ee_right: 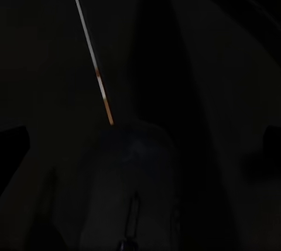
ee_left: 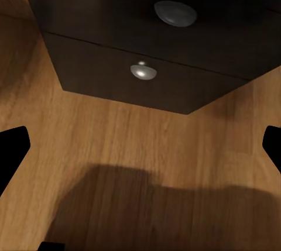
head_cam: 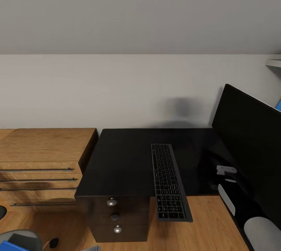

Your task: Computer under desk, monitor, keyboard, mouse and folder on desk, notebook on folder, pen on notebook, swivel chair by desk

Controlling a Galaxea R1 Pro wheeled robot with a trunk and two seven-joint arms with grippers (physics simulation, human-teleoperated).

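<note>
The left gripper (ee_left: 140,148) has its dark fingers (ee_left: 13,148) spread wide at the two edges of the left wrist view, with nothing between them, released over the wooden floor (ee_left: 117,140). Beyond them stands the front of the desk's drawer block (ee_left: 146,81), with two rounded metal knobs (ee_left: 143,71), one above the other. A soft shadow lies on the floor beneath the gripper.

The right wrist view is nearly black. Faint dark finger shapes (ee_right: 14,145) sit at its sides, but I cannot tell whether the right gripper is spread or closed, nor what it faces; a thin pale line (ee_right: 93,58) with an orange stretch crosses the dark.

From the head view, the black desk (head_cam: 121,161) stands against the pale wall (head_cam: 117,87). The keyboard (head_cam: 168,180) lies on it lengthwise, its near end hanging past the desk's front edge over the floor. The monitor (head_cam: 249,145) stands at the right of the desk, just beside the keyboard, its dark screen angled across the corner. Three drawer knobs (head_cam: 112,202) show on the desk's front. A wooden dresser (head_cam: 43,157) with long dark handles sits a narrow gap away from the desk's left side. At the lower left corner a grey rounded seat (head_cam: 23,237) with something blue (head_cam: 8,246) on it is partly cut off.
</note>
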